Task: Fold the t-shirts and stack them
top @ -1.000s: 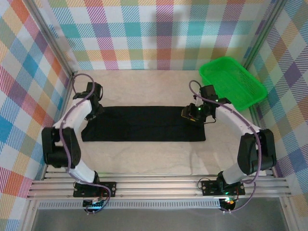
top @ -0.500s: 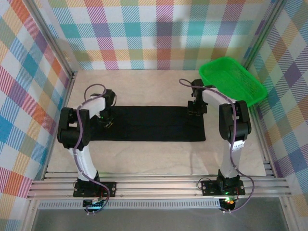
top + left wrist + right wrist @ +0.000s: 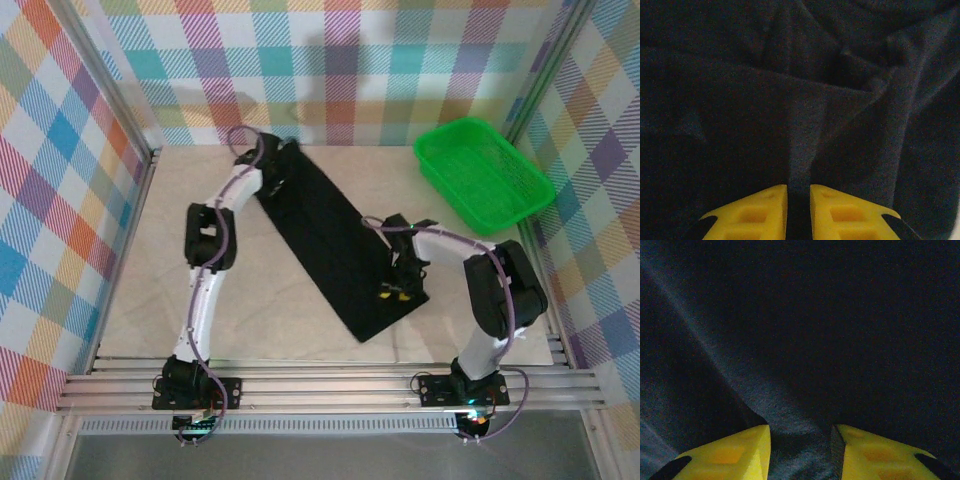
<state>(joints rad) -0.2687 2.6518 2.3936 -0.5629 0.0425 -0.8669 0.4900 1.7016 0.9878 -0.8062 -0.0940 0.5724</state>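
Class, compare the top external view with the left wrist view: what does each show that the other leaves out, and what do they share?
Top external: the green plastic basket at the far right, the table, and the whole black t-shirt, a long folded strip lying diagonally, the right gripper at its near end. Left wrist: the left gripper's yellow fingers close up, shut on a raised ridge of cloth, creases fanning out. Shared: the black t-shirt and the left gripper holding it.
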